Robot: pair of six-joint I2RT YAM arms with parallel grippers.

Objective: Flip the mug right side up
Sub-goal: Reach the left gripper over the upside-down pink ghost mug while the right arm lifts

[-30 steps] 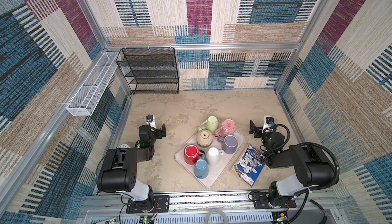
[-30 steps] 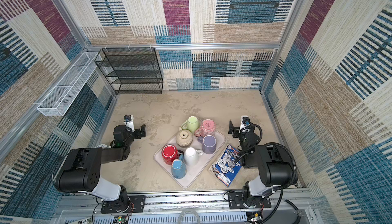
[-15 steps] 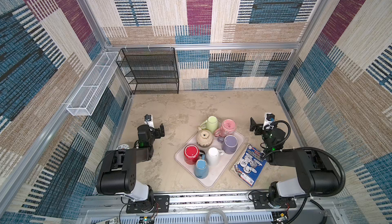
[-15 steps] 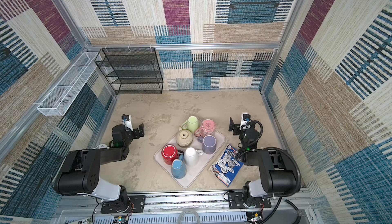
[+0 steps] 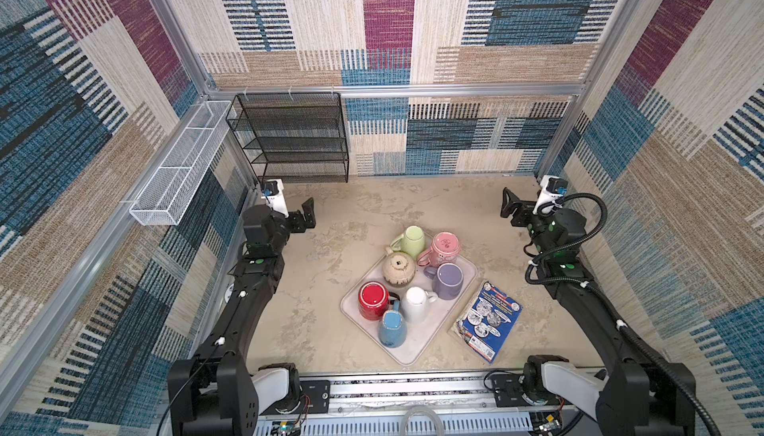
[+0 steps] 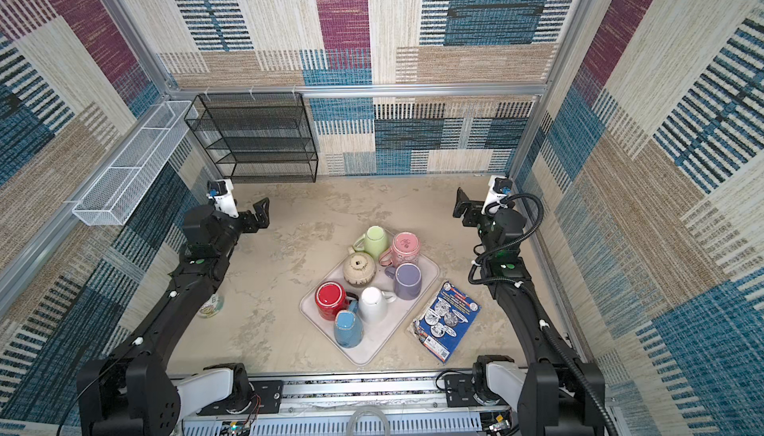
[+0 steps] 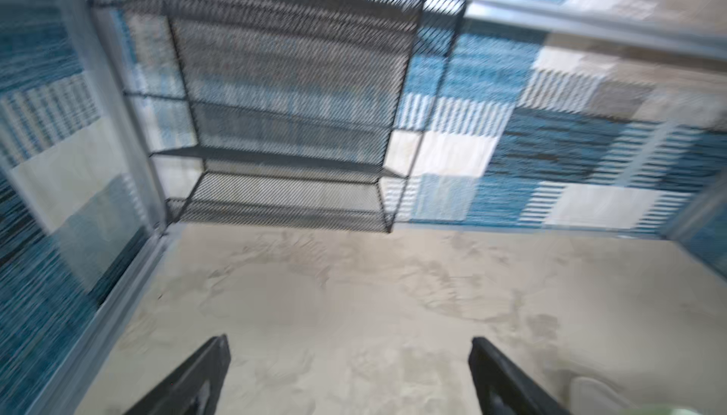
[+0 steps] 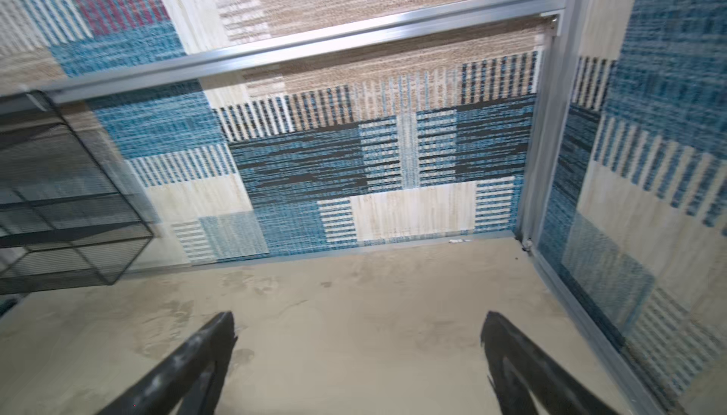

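Several mugs stand mouth down on a pale tray (image 5: 407, 357) (image 6: 364, 357) in both top views: green (image 5: 413, 239), pink (image 5: 444, 248), beige (image 5: 398, 266), purple (image 5: 448, 280), red (image 5: 373, 299), white (image 5: 415, 303) and blue (image 5: 392, 327). My left gripper (image 5: 304, 215) (image 6: 258, 215) hovers far to the tray's back left, open and empty. My right gripper (image 5: 510, 210) (image 6: 463, 206) hovers to the back right, also open and empty. In the wrist views the left gripper (image 7: 348, 350) and the right gripper (image 8: 358, 326) show only bare floor between wide-spread fingers.
A black mesh shelf (image 5: 289, 136) (image 7: 283, 118) stands against the back wall on the left. A white wire basket (image 5: 177, 165) hangs on the left wall. A blue printed packet (image 5: 488, 322) lies right of the tray. A small round thing (image 6: 211, 306) sits by the left arm.
Both arms have lifted and stretched out from their folded pose, carrying the grippers toward the back wall. Both grippers stayed open. The mugs have not moved.
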